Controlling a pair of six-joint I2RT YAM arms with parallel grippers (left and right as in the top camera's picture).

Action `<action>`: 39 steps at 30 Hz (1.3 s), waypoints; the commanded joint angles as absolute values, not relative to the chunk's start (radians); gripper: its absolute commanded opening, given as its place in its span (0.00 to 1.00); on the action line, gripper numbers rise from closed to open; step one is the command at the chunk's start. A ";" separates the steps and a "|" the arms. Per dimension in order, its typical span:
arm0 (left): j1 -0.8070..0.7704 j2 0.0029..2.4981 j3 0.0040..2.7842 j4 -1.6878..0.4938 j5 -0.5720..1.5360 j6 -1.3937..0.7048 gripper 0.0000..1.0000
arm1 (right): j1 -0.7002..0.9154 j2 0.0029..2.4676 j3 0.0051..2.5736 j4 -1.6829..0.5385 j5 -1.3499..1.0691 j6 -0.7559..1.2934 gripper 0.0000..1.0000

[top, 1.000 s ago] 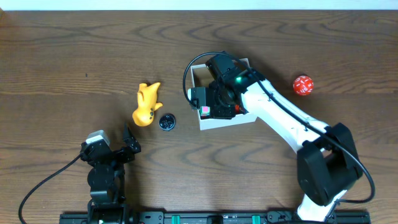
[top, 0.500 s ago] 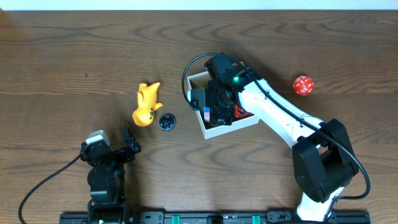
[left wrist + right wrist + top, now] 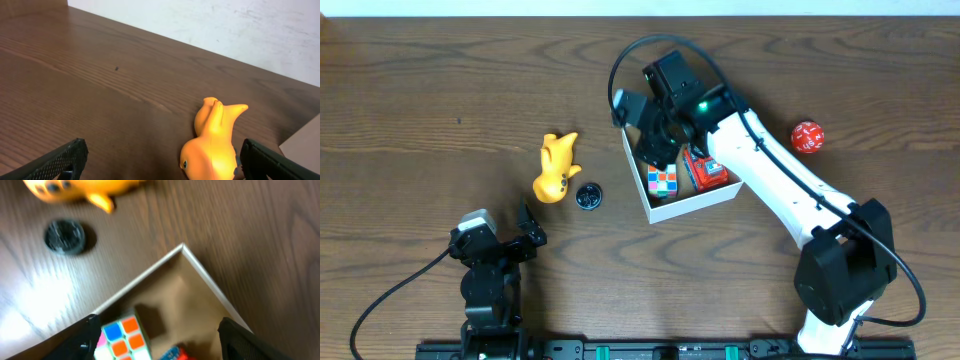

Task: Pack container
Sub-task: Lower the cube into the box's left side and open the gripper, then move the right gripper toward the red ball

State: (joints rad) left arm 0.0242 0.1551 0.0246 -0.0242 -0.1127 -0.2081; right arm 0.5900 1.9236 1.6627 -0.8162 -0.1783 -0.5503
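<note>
The container is a shallow white box with a brown inside, standing right of the table's middle. In it lie a colour cube and a red and blue toy. My right gripper hovers open over the box's back left part. In the right wrist view the cube rests on the box floor beside one finger, free of both; the right gripper looks down past the box wall. My left gripper stands open near the front edge, facing a yellow sea-animal toy.
The yellow sea-animal toy lies left of the box with a small black disc beside it. A red ball sits to the right of the box. The right arm's cable loops above the box's back edge.
The right gripper has let go of the colour cube, which now lies in the box, and has drawn up and back. The box shifted slightly. The left arm stayed still.
</note>
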 commanded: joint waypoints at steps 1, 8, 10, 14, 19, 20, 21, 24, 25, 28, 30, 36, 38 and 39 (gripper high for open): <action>0.023 0.148 0.004 -0.060 -0.143 -0.195 0.98 | 0.638 1.921 1.691 -0.815 -0.325 -0.407 0.76; 0.023 0.148 0.004 -0.060 -0.143 -0.195 0.98 | 0.755 1.925 1.690 -0.795 -0.263 -0.435 0.77; 0.023 0.148 0.004 -0.060 -0.143 -0.195 0.98 | 0.774 1.925 1.690 -0.785 -0.200 -0.434 0.78; 0.023 0.148 0.004 -0.060 -0.143 -0.195 0.98 | 0.763 1.924 1.691 -0.788 -0.033 -0.330 0.78; 0.023 0.148 0.004 -0.060 -0.143 -0.195 0.98 | 0.627 1.905 1.691 -0.815 -0.008 -0.125 0.79; 0.023 0.148 0.004 -0.060 -0.143 -0.195 0.98 | 0.594 1.900 1.691 -0.827 -0.008 -0.096 0.79; 0.023 0.148 0.004 -0.060 -0.143 -0.195 0.98 | 0.555 1.895 1.691 -0.844 -0.008 -0.072 0.79; 0.023 0.148 0.004 -0.060 -0.143 -0.195 0.98 | 0.455 1.891 1.691 -0.907 -0.004 -0.064 0.79; 0.023 0.148 0.004 -0.060 -0.143 -0.195 0.98 | 0.423 1.891 1.691 -0.928 -0.004 -0.062 0.80; 0.023 0.148 0.004 -0.060 -0.143 -0.195 0.98 | 0.302 1.891 1.691 -0.984 -0.004 0.007 0.81; 0.023 0.148 0.004 -0.060 -0.143 -0.195 0.98 | 0.233 1.891 1.691 -1.000 -0.004 0.031 0.81; 0.023 0.148 0.004 -0.060 -0.143 -0.195 0.98 | 0.075 1.892 1.667 -1.017 -0.004 0.030 0.82; 0.023 0.148 0.004 -0.060 -0.143 -0.195 0.98 | 0.041 1.893 1.643 -1.005 0.001 0.029 0.84; 0.023 0.148 0.004 -0.060 -0.143 -0.195 0.98 | 0.027 1.893 1.626 -0.995 0.005 0.028 0.84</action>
